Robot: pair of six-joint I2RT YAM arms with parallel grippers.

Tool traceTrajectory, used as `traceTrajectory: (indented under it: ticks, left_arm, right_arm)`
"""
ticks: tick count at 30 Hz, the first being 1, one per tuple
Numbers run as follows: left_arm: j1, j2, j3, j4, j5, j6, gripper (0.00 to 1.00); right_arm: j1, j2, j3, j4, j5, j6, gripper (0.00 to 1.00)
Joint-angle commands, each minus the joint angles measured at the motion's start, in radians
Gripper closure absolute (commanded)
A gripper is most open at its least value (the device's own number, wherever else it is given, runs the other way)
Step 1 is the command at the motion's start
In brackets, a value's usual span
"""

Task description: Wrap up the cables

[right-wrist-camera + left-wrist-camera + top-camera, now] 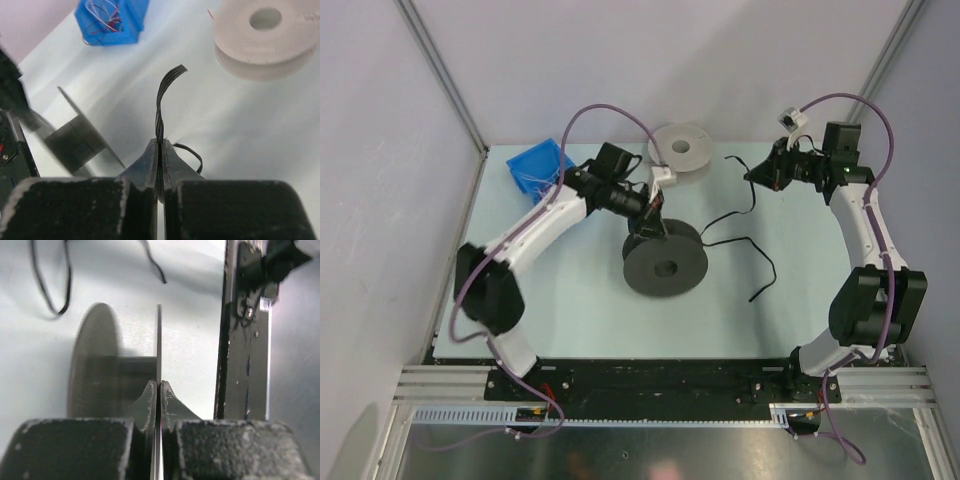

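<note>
A thin black cable [760,252] lies in loose bends on the table, to the right of a black spool [665,262]. My left gripper [649,224] is shut on the rim of the black spool's rear flange. In the left wrist view the jaws [159,385] pinch that thin flange [159,340] edge-on, and the cable [50,295] shows at top left. My right gripper [757,176] is shut on the cable near its far end. In the right wrist view [160,143] the cable's end [162,95] sticks up past the fingertips, with the black spool [75,137] at the left.
A pale grey spool [680,147] lies flat at the back centre and also shows in the right wrist view [265,35]. A blue box [540,170] holding thin wires stands at the back left. Walls close in on the left, right and back.
</note>
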Motion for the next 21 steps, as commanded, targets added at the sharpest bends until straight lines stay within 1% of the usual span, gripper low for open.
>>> traceTrajectory:
  ticks: [1, 4, 6, 9, 14, 15, 19, 21]
  left_arm:
    - [-0.107, -0.198, -0.111, 0.018, -0.144, 0.184, 1.0]
    - [-0.156, -0.255, -0.187, 0.019, -0.234, 0.246, 1.0]
    - [-0.179, -0.275, -0.229, 0.02, -0.273, 0.277, 1.0]
    - [-0.197, -0.289, -0.278, 0.029, -0.281, 0.291, 1.0]
    - [-0.225, -0.293, -0.297, 0.042, -0.311, 0.299, 1.0]
    - [-0.227, -0.293, -0.295, 0.043, -0.312, 0.296, 0.99]
    - [-0.234, -0.301, -0.295, 0.043, -0.322, 0.3, 0.85]
    - [-0.239, -0.31, -0.3, 0.044, -0.33, 0.311, 0.82]
  right_arm:
    - [0.063, -0.069, -0.006, 0.093, -0.051, 0.034, 1.0]
    - [0.112, -0.083, -0.02, 0.061, -0.069, -0.005, 1.0]
    - [0.152, -0.089, -0.035, 0.007, -0.08, -0.059, 1.0]
    - [0.208, -0.105, -0.072, -0.06, -0.092, -0.148, 1.0]
    - [0.283, -0.137, -0.114, -0.118, -0.091, -0.22, 1.0]
    - [0.292, -0.144, -0.119, -0.129, -0.091, -0.233, 1.0]
    - [0.311, -0.184, -0.148, -0.165, -0.079, -0.283, 1.0]
    - [0.313, -0.2, -0.162, -0.177, -0.074, -0.296, 1.0]
